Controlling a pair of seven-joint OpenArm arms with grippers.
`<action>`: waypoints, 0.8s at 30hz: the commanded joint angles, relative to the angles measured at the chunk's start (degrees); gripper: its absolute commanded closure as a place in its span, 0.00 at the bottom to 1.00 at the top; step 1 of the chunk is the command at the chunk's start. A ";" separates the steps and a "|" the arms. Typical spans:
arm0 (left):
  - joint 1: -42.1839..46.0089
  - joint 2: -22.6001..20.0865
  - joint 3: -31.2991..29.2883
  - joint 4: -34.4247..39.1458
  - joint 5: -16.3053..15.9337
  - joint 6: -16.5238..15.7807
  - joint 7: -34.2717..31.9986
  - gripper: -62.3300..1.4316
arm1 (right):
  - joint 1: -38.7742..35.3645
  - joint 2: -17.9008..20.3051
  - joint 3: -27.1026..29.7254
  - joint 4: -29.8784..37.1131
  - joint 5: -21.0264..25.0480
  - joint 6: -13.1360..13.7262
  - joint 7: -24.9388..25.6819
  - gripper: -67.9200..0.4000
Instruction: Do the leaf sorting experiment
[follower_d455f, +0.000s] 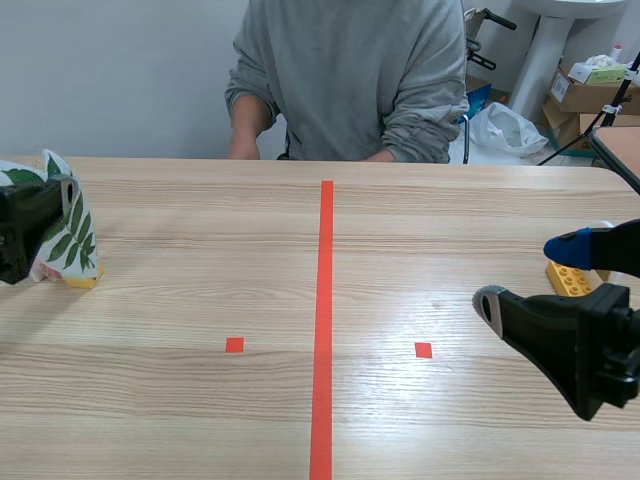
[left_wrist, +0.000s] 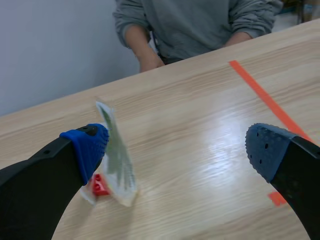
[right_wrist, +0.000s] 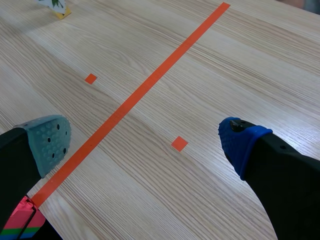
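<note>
Looking across the counter (follower_d455f: 200, 400), I have both arms low, one at each side and well apart from each other. The left claw (left_wrist: 175, 150) is released, its fingers spread wide and gripping nothing. The leaf card (left_wrist: 116, 160) stands just beside its blue-padded finger (left_wrist: 87, 145), on the inner side. I cannot tell whether pad and card touch.

The right claw (right_wrist: 145, 142) is also released, with bare wood and a small tape square between its fingers. In the scene view a studded yellow brick (follower_d455f: 570, 278) lies close by it, partly hidden behind the lower finger.

The leaf card sits at the counter's left edge, far from the red tape line (follower_d455f: 324, 320) that runs down the middle. It stands on end with its long axis roughly vertical, leaning a little. From the left wrist I see it nearly edge-on, with a red block (left_wrist: 100, 186) at its foot. In the scene view its printed face, green leaflets on white, turns toward the middle of the counter, and a yellow base (follower_d455f: 84, 281) shows under it.

A person in a grey sweater (follower_d455f: 350, 80) sits at the far side.
</note>
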 joint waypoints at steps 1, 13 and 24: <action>1.07 -0.48 -0.22 1.90 -0.87 -1.03 -0.39 0.06 | 0.55 0.33 0.28 0.31 0.81 0.46 0.85 0.10; 10.88 -0.42 -0.20 12.79 -4.90 -6.21 0.35 0.06 | 0.55 0.48 0.28 0.31 0.81 0.46 0.85 0.10; 14.84 -0.33 -0.11 13.99 -5.03 -6.64 2.27 0.06 | 0.55 0.50 0.28 0.31 -1.01 0.46 0.81 0.10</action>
